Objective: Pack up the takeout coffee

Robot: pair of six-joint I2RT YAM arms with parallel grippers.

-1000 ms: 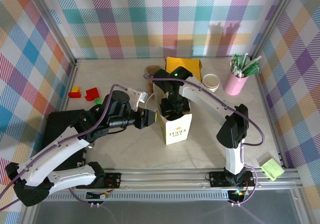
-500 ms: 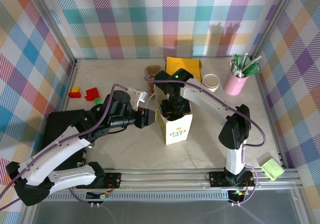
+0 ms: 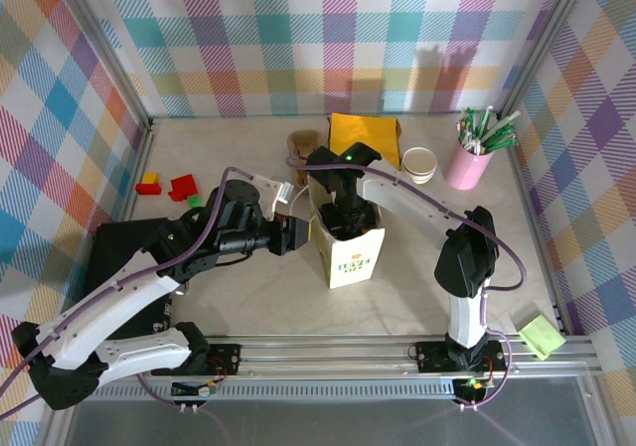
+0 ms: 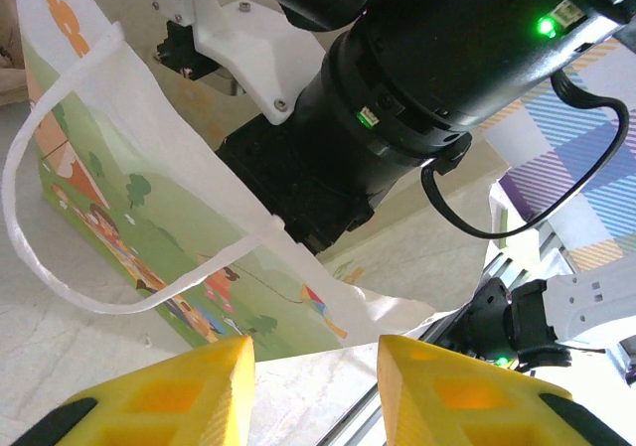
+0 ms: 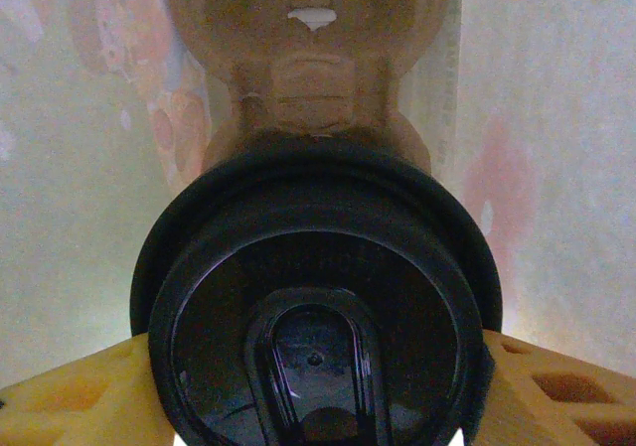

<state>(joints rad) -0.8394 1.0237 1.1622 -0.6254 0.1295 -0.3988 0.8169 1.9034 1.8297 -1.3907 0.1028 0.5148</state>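
Observation:
The takeout coffee (image 5: 316, 317) shows in the right wrist view as a round black lid seen from above, with paper bag walls around it. My right gripper (image 5: 316, 394) is shut on it, a yellow finger (image 5: 79, 396) pressed against each side. From above, the right gripper (image 3: 340, 218) reaches down into the mouth of the white printed paper bag (image 3: 350, 255) standing mid-table. My left gripper (image 3: 301, 235) sits at the bag's left side. In the left wrist view its jaws (image 4: 316, 367) stand open, nothing between them, with the bag's wall (image 4: 149, 198) just beyond the fingertips.
A pink cup of straws (image 3: 467, 163) and a white paper cup (image 3: 419, 163) stand at the back right. A yellow packet (image 3: 365, 130) and a brown item (image 3: 301, 143) lie behind the bag. Coloured blocks (image 3: 174, 186) and a black mat (image 3: 119, 252) are left.
The right wrist has shifted slightly over the bag's mouth. The left arm has stayed put.

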